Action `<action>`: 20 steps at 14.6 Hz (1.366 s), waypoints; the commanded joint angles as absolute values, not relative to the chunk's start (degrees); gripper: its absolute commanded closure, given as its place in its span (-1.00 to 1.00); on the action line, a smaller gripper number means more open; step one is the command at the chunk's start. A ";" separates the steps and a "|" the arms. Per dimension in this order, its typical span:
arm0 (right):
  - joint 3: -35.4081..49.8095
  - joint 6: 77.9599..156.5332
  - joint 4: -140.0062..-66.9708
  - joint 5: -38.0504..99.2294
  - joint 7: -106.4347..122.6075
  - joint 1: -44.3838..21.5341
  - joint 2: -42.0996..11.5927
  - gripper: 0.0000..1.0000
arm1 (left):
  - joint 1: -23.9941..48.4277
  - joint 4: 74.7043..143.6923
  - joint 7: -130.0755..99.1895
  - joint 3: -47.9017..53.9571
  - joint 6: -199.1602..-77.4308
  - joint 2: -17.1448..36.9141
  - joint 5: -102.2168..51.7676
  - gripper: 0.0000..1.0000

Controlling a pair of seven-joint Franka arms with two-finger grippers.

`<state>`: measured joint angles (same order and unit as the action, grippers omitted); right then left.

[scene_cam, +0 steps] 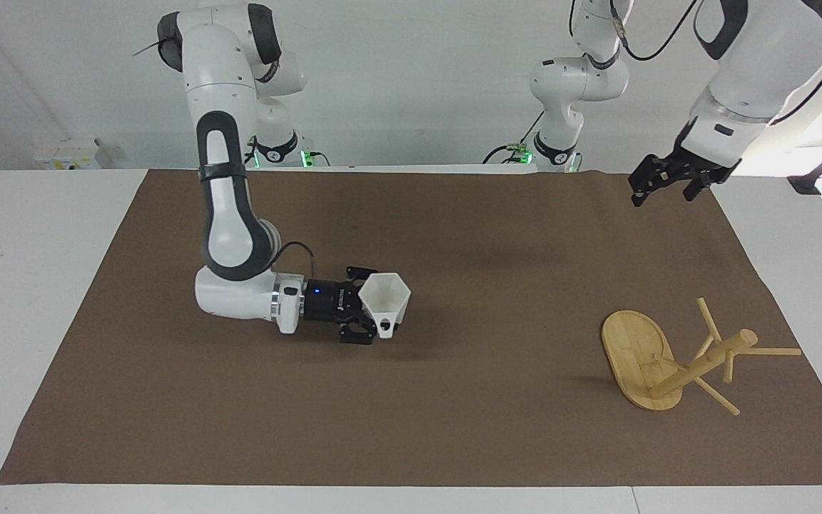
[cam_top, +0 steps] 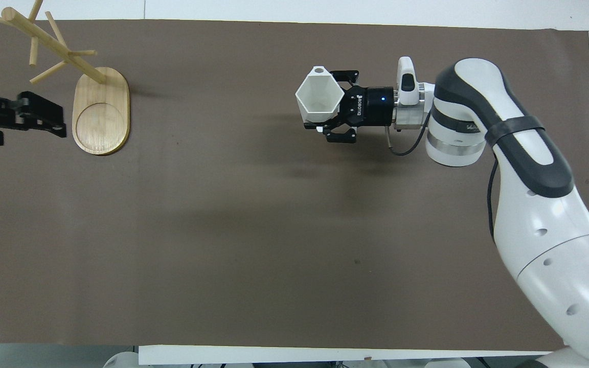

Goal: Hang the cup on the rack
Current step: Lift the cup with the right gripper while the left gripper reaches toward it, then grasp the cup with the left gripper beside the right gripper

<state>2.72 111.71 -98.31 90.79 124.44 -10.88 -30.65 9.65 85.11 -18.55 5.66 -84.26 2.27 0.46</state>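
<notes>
Cup (scene_cam: 384, 305), rim up, is pinched in the right hand (scene_cam: 366, 307), raised over the middle of the brown worktop (scene_cam: 454, 400). Well apart, the rack (scene_cam: 675, 355) stands at the left arm's end. Left hand (scene_cam: 661, 183), fingers spread, hangs above that end.
</notes>
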 commanded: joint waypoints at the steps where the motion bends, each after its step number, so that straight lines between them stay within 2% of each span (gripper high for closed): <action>1: 2.46 117.06 -99.58 94.20 122.43 -15.54 -28.13 0.47 | 17.73 88.41 -31.59 5.27 -89.80 0.53 1.67 -1.00; 6: 2.46 122.33 -99.67 96.33 121.21 -21.17 -26.64 0.46 | 25.39 87.89 -45.41 5.27 -96.76 4.30 1.76 -0.99; 9: 2.46 125.41 -99.67 96.33 119.97 -23.11 -25.49 0.45 | 26.62 87.72 -48.77 5.27 -100.45 6.66 1.84 -0.99; 13: 2.46 125.68 -99.76 96.33 120.41 -23.99 -25.14 0.45 | 28.39 84.39 -55.53 5.19 -102.13 12.29 1.76 -0.99; 18: 2.46 126.04 -99.84 96.77 120.50 -24.79 -25.14 0.45 | 28.48 81.83 -61.35 5.27 -102.74 15.72 1.49 -0.97; 19: 2.46 126.12 -99.76 96.77 120.50 -24.79 -25.14 0.45 | 29.17 81.83 -61.35 5.27 -102.83 15.82 1.49 -0.74; 20: 2.46 126.12 -99.84 96.77 120.50 -24.87 -25.14 0.45 | 29.53 81.83 -61.35 5.27 -102.75 15.73 1.23 -0.26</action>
<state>2.58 125.14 -98.46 95.43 120.81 -24.58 -26.42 27.75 83.45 -59.76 6.03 -102.63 14.84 0.56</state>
